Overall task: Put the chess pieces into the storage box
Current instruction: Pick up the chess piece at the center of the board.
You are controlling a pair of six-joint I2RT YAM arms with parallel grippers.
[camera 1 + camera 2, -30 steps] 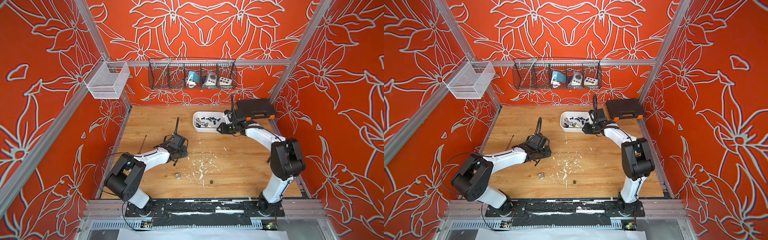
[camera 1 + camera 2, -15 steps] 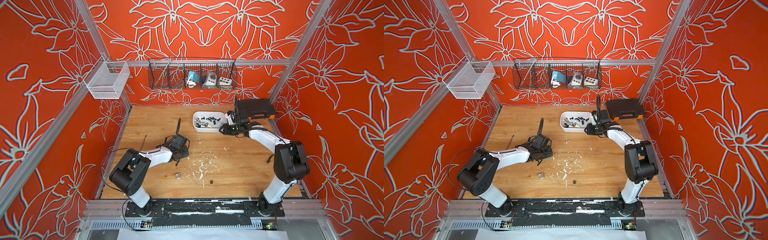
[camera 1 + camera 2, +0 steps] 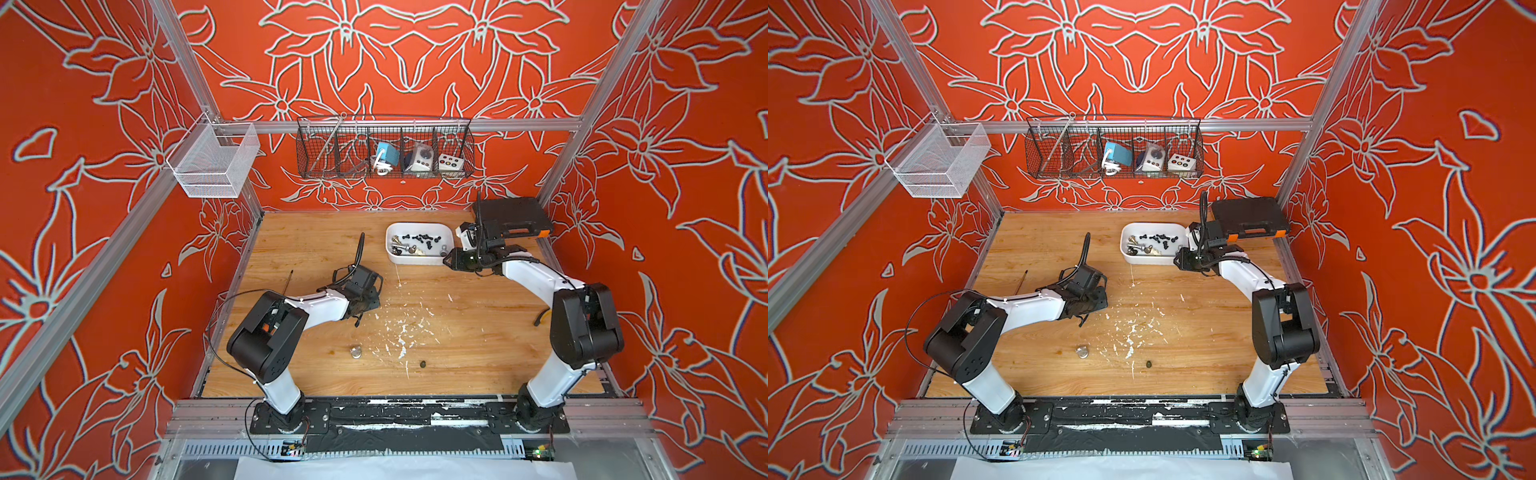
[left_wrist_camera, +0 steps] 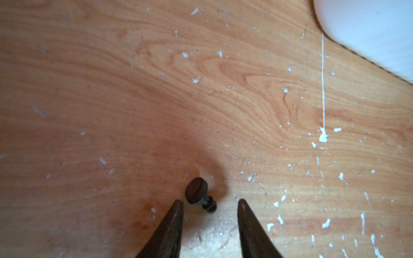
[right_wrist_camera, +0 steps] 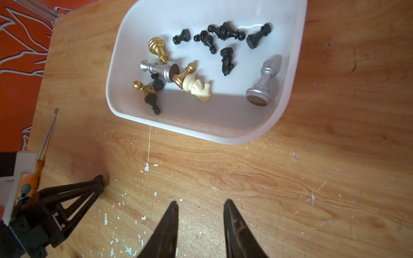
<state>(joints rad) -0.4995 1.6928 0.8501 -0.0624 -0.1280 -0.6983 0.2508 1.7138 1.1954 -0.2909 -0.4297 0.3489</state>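
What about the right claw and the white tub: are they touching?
Apart. The right wrist view shows a stretch of bare table between the open right claw and the white tub.

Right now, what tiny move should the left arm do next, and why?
Probably ease the open left gripper slightly forward. The small black chess pawn lies on its side on the wooden table, mostly just ahead of its jaws, so closing now might miss it.
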